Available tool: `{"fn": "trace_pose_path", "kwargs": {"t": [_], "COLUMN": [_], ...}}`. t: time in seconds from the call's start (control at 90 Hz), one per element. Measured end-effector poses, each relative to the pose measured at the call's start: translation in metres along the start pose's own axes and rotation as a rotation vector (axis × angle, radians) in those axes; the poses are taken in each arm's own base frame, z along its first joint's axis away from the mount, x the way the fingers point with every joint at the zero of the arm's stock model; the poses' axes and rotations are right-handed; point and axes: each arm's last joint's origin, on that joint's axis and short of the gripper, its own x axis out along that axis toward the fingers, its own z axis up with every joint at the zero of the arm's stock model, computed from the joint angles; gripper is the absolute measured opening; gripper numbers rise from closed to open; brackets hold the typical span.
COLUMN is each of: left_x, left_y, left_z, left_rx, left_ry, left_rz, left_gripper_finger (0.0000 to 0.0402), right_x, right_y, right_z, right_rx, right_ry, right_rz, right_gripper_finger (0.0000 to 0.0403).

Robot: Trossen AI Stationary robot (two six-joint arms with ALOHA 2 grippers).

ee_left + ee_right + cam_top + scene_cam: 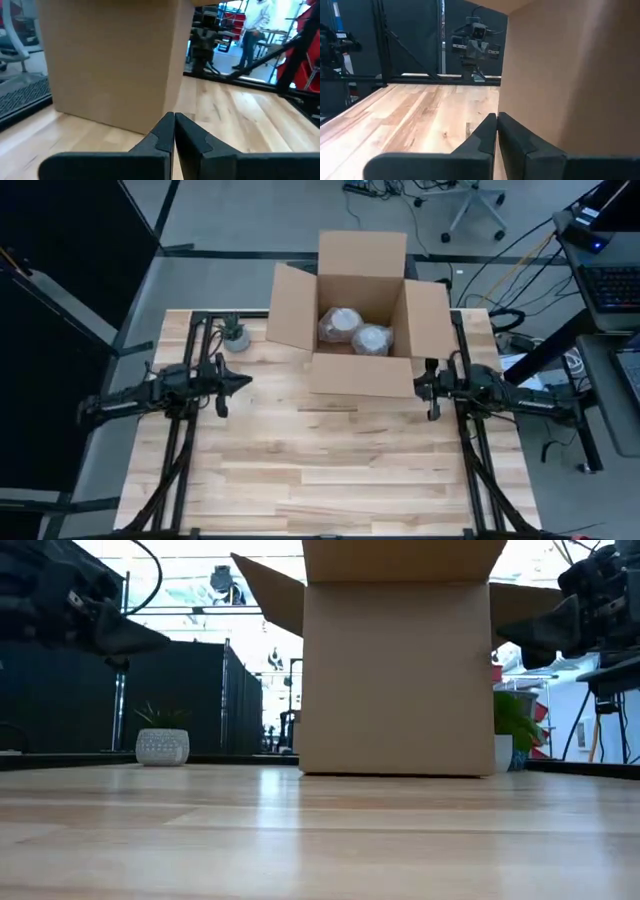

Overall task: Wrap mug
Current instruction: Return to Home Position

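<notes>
Your wrapping is done, by the look of it: the cardboard box [362,315] stands open at the far middle of the desk [330,470], and two bubble-wrapped bundles lie side by side inside it, one [340,326] just beside the other [372,340]. One should be the mug, though through the wrap you cannot tell which. The left pincer [243,380] hangs above the desk on the left, pointing inward, its fingers [162,135] pressed together on nothing. The right pincer [418,383] mirrors it on the right, fingers [512,135] likewise closed and empty, and this one is the worry. It sits just beside the box's near right corner, and its wrist view is half filled by the cardboard wall. If you swing that arm inward or forward while folding it home, it will likely catch the corner or the side flap and shove the box. The box looks light enough to slide or twist, and the bundles would roll about inside. Draw it back along its own line first. On the left, watch the small potted plant [236,336] near the far left edge, close to that arm; a wide sweep of the elbow could tip it. A person [255,22] stands in the room beyond, well apart from the desk.
</notes>
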Motion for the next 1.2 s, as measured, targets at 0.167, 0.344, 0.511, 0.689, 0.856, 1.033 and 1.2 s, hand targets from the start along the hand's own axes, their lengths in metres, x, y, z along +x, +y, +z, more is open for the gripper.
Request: {"fn": "trace_pose_path", "kwargs": {"t": [0.167,0.344,0.511,0.689,0.856,1.033,1.2], "left_x": [-0.0001,-0.0001,-0.0001,-0.0001,-0.0001,-0.0001,-0.0001], "left_y": [0.0025,0.0025,0.0025,0.0025,0.0026,0.0026,0.0026], "left_z": [0.0000,-0.0001,-0.0001,-0.0002,-0.0001,-0.0002,-0.0002], "left_rx": [0.029,0.037,0.038,0.038,0.038,0.038,0.038], "left_ry": [-0.004,-0.003,-0.002,-0.002,-0.001,-0.001,-0.001], "left_rz": [0.070,0.071,0.071,0.072,0.073,0.074,0.074], "left_gripper_finger": [0.0000,0.0000,0.0000,0.0000,0.0000,0.0000,0.0000], "right_x": [0.0000,0.0000,0.0000,0.0000,0.0000,0.0000,0.0000], "right_y": [0.0000,0.0000,0.0000,0.0000,0.0000,0.0000,0.0000], "right_z": [0.0000,0.0000,0.0000,0.0000,0.0000,0.0000,0.0000], "right_rx": [0.016,0.018,0.020,0.020,0.020,0.020,0.020], "right_ry": [0.000,0.000,0.000,0.000,0.000,0.000,0.000], "right_rz": [0.000,0.000,0.000,0.000,0.000,0.000,0.000], "right_gripper_finger": [0.0002,0.0002,0.0002,0.0002,0.0002,0.0002,0.0002]}}
